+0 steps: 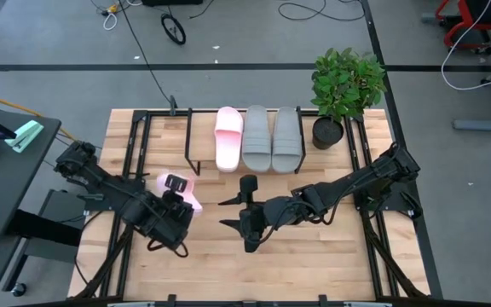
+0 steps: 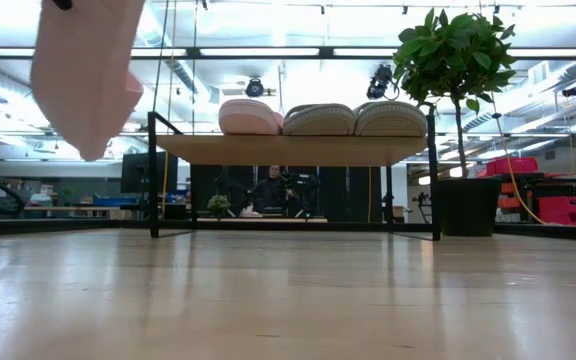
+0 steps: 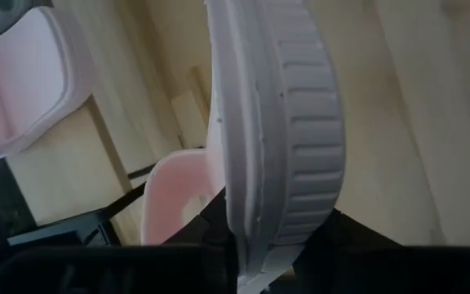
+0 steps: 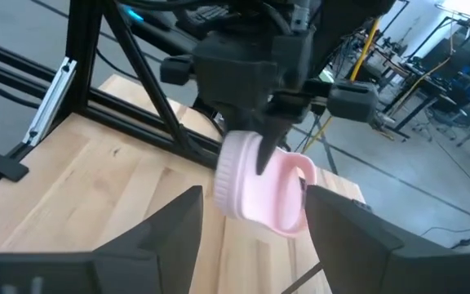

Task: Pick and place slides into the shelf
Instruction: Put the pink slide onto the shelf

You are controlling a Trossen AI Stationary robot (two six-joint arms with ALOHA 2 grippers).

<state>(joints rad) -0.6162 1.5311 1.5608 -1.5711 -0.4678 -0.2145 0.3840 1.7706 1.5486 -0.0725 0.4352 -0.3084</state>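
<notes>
- Pink slide (image 2: 86,70) hangs off the table, clamped in left gripper (image 1: 180,198).
- Right gripper (image 1: 247,223) empty, fingers apart, mid-table.
- Shelf (image 2: 298,148) carries three slides.

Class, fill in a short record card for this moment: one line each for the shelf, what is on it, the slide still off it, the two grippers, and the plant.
shelf: at the table's far edge, free space at its left end
on shelf: one pink slide, two grey slides, side by side
fourth pink slide: held in the air, off the table
left gripper: shut on the fourth pink slide
right gripper: open, empty, mid-table
plant: potted, right of the shelf
</notes>
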